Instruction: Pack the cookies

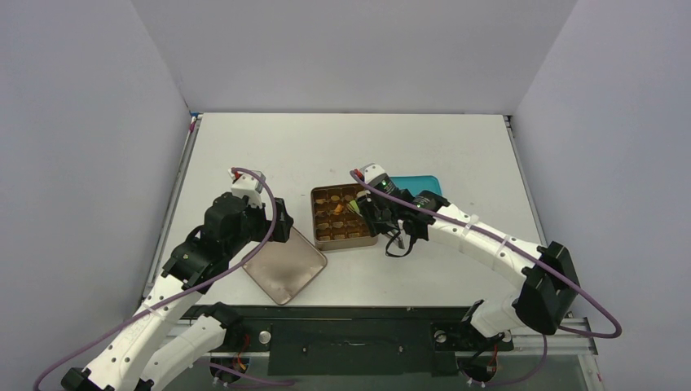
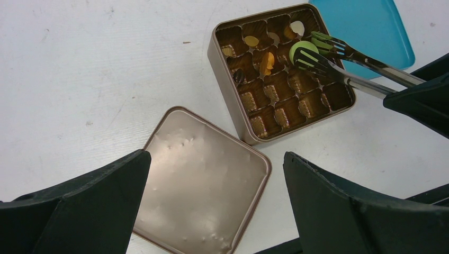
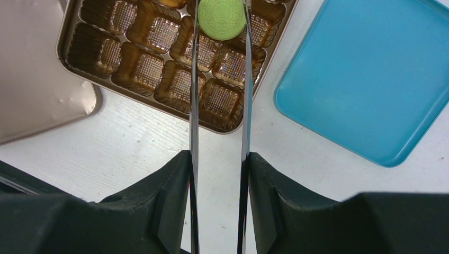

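green cookie (image 3: 221, 19) pinched between tweezers (image 3: 246, 79) tips over tin (image 3: 84, 63), toward its 1 o'clock corner | other cookies (image 2: 267, 62) sat in far cells | right claw (image 3: 218, 159) clamped on tweezers | tray (image 3: 365, 79) at tin's 2 o'clock | lid (image 2: 201, 180) at 8 o'clock on counter (image 2: 79, 63) | left claw (image 2: 216, 155) spread wide above lid

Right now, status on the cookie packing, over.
Left gripper open, above lid. Right gripper shut on tweezers, green cookie pinched over tin. Nothing blocking the empty compartments.
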Robot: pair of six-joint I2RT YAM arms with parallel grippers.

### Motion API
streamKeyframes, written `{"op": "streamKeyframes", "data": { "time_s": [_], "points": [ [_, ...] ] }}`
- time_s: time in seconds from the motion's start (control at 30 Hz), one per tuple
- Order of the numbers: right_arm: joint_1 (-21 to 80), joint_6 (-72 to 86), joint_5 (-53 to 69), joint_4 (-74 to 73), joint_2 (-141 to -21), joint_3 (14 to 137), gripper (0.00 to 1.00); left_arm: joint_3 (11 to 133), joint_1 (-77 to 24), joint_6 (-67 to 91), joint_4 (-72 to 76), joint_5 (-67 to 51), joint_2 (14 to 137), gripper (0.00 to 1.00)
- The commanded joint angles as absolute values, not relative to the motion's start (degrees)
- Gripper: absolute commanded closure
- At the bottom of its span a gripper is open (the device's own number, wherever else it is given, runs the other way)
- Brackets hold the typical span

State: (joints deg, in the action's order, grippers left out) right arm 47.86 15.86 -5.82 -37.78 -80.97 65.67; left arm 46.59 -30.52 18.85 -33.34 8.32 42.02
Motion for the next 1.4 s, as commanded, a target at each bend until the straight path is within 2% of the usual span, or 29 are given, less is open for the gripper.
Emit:
{"op": "streamKeyframes", "data": {
  "time_s": [0.0,0.4,0.73,0.87,1.13,1.27,1.37],
  "points": [
    [48.2,16.4,-7.4,-35.5,-81.3,65.9,0.61,47.4,-30.1,18.9,-32.2,8.3,41.7,0.03],
    [48.3,17.7,-7.9,-34.8,-78.6,66.0,0.51,47.4,-30.1,18.9,-32.2,8.3,41.7,0.03],
    [48.3,19.5,-10.1,-34.5,-72.5,64.3,0.51,47.3,-30.1,18.9,-32.2,8.4,41.7,0.03],
    [48.3,20.9,-11.1,-34.6,-69.2,61.6,0.58,47.4,-30.1,18.9,-32.3,8.4,41.7,0.03],
    [48.3,23.4,-11.3,-35.7,-67.5,57.5,0.87,47.3,-30.1,18.9,-32.2,8.4,41.8,0.03],
    [48.3,24.2,-10.3,-35.0,-68.5,56.0,0.98,47.3,-30.1,18.9,-32.3,8.6,41.9,0.03],
    [48.3,24.6,-9.7,-34.1,-69.3,55.1,1.0,47.3,-30.1,18.9,-32.3,8.5,41.9,0.03]
  ]
}}
